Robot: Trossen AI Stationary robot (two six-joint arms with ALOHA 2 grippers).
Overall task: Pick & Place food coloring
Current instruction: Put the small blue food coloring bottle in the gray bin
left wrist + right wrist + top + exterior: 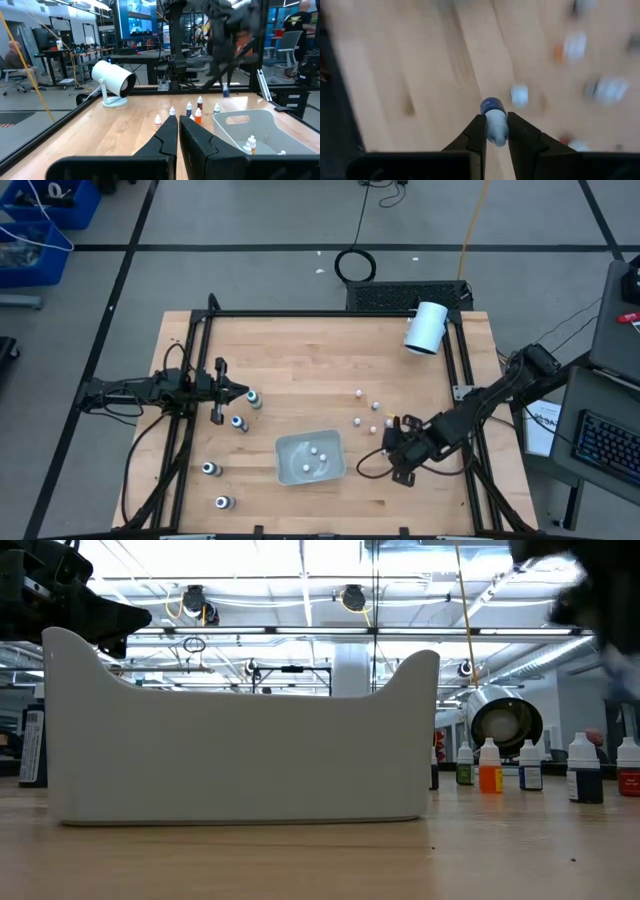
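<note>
I see my right gripper (495,131) pinching one small food coloring bottle (493,120) between its fingertips, pale cap between the pads and blue-banded body pointing toward the wood below. In the high view that gripper (392,432) sits at about 4 o'clock on the table (300,360), just beside the loose cluster of whitish bottles (372,412) standing at roughly 3 o'clock from the table's middle.

The clear tray (310,457) lies near 6 o'clock, and I count three small bottles in the tray (318,458). From the left wrist camera I also make out a couple of bottles inside it.

My left gripper (240,391) waits at 9 o'clock, its fingers pressed together and empty. Just past its tip stands a dark-bodied bottle (254,399); three more dark-bodied ones (211,469) stand apart from each other toward 7 o'clock.

The white cylinder (426,328) lies tilted on the table at about 1 o'clock, well apart from both grippers.
</note>
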